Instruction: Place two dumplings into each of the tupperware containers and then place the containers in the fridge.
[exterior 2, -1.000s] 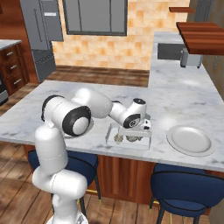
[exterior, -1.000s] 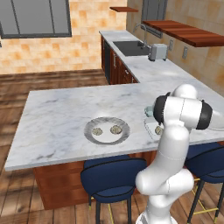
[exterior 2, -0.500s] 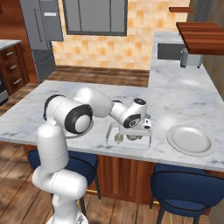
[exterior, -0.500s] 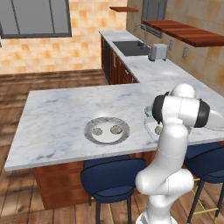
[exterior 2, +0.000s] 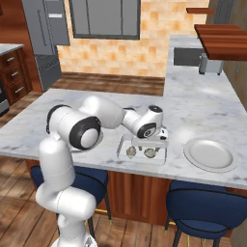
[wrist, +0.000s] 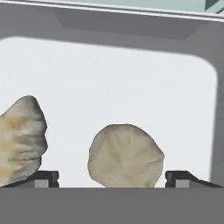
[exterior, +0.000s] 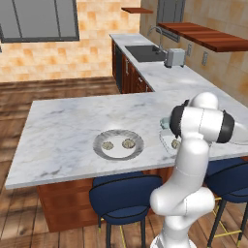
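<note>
Now, working left to right across the island from the grey tub (exterior 2: 123, 150): in the left base view a round plate (exterior: 99, 147) sits well to the tub's left, holding two dumplings (exterior: 109, 145) side by side. In the right base view the tub holds two more, one (exterior 2: 130, 152) toward its left end and one (exterior 2: 150, 153) toward its right, lying apart. The gripper (exterior 2: 149, 144) hangs low over that right-hand piece.

In the hand view the same dumpling (wrist: 126, 156) lies straight ahead of the fingers, centred between the two dark tips (wrist: 43, 177), with clear tub floor on either side of it; the tips stand wide and grip nothing. Its neighbour (wrist: 19, 140) is off by the left tip. A strip of the blue-green tub (wrist: 144, 5) shows just past the grey tub's far wall.

Each dumpling is a small, lumpy beige-grey mound with creased folds, roughly as wide as tall, so no long axis matters much.

My judgement: this tub looks filled, and the next move is a lift straight away from it.
</note>
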